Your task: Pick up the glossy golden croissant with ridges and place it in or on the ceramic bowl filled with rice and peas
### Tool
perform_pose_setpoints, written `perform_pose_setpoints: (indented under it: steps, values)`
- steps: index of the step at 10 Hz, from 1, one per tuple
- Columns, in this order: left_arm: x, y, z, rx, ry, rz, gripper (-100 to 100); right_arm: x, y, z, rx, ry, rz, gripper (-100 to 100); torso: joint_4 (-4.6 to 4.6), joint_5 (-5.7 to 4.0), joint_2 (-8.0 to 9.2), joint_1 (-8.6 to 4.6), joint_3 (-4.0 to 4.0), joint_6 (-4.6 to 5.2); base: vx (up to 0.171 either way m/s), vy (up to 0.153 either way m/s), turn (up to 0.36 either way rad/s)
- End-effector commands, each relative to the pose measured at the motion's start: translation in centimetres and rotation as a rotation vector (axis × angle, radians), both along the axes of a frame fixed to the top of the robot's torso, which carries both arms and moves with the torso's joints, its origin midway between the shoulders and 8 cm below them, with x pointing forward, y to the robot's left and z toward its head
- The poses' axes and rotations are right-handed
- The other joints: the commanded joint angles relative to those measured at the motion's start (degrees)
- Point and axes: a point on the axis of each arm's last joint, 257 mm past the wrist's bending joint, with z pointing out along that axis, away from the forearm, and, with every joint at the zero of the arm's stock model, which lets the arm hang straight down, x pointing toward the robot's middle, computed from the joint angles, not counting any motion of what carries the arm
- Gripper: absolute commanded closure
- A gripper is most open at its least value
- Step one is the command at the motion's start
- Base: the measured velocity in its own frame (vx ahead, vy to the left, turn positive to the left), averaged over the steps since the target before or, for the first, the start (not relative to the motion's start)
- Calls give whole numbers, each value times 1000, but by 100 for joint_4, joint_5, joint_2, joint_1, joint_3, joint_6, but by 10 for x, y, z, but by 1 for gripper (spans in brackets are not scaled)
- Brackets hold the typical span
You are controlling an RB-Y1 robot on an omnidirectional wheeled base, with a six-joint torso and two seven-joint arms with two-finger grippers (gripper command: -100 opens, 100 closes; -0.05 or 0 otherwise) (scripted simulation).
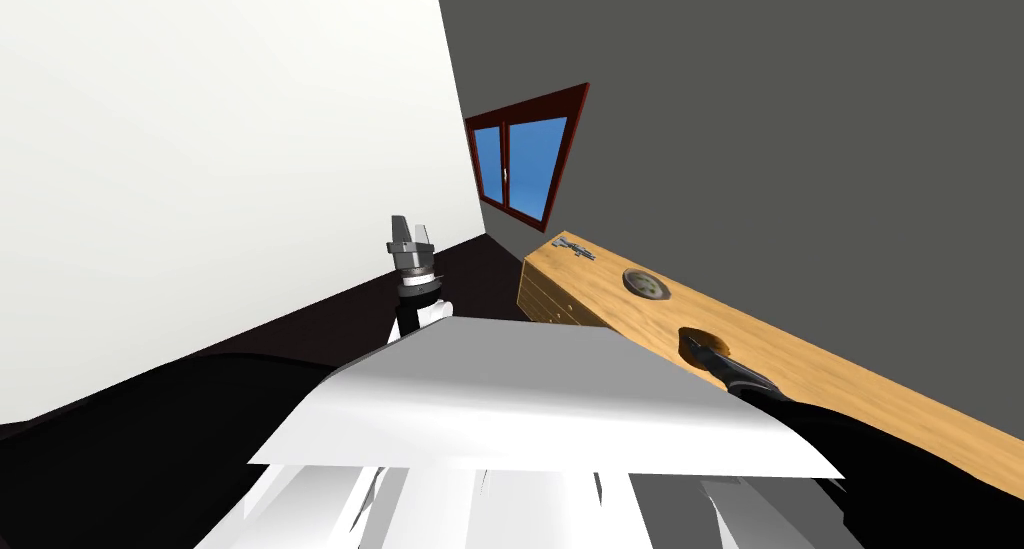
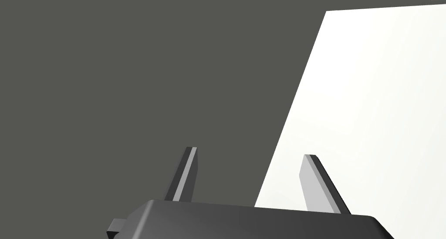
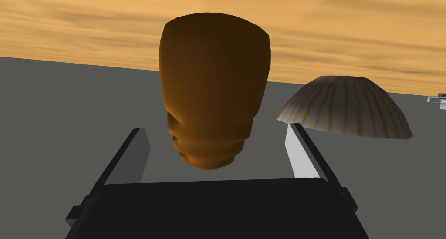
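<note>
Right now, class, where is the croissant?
The croissant lies on the wooden top at the robot's right, beside the bowl, one end between the right gripper's open fingers.

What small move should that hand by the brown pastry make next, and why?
Probably shut the right gripper: its open fingers stand on either side of the croissant, not yet touching it, and the bowl sits close beside.

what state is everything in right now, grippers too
croissant: lying on the wooden top, not gripped
bowl: upright, filled, beside the croissant, apart from it
right gripper: open, fingers either side of the croissant
left gripper: open, empty, held up
window: shut
</note>
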Motion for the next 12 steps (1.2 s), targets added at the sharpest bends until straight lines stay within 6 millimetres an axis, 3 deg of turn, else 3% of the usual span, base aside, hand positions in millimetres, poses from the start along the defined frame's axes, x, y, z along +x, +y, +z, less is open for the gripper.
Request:
perform_pose_setpoints:
  steps: [1, 2, 6, 7, 8, 9, 10, 12]
  values:
    - [0, 0, 0, 0, 0, 0, 0, 0, 0, 0, 0, 0, 0, -100, 0, 0, 0, 0, 0, 0, 18, -25, 21]
    - [0, 0, 0, 0, 0, 0, 0, 0, 0, 0, 0, 0, 0, 100, 0, 1, 4, 6, 2, 2, 0, 0, 0]
    - [0, 0, 0, 0, 0, 0, 0, 0, -1, 0, -1, -1, -1, 100, 0, -5, 7, 12, 3, -1, 0, -2, -2]
    - [0, 0, 0, 0, 0, 0, 0, 0, -1, 0, -2, -1, 0, 0, 0, -5, 8, 11, 4, -1, 0, 0, 0]
    - [0, 0, 0, 0, 0, 0, 0, 0, -1, 0, -2, -1, 0, 100, 0, -5, 8, 11, 4, -1, 0, 0, 0]
    - [0, 0, 0, 0, 0, 0, 0, 0, -1, 0, -1, -1, -1, 0, 0, -5, 8, 11, 3, -1, 0, 0, 0]
    - [0, 0, 0, 0, 0, 0, 0, 6, -8, 16, -21, -22, -6, 100, 0, -5, 8, 11, 3, -2, -6, 5, -15]
    - [0, 0, 0, 0, 0, 0, 0, 10, -17, 37, -45, -41, -17, 100, 2, 6, 8, 20, 4, -3, -4, 15, 12]
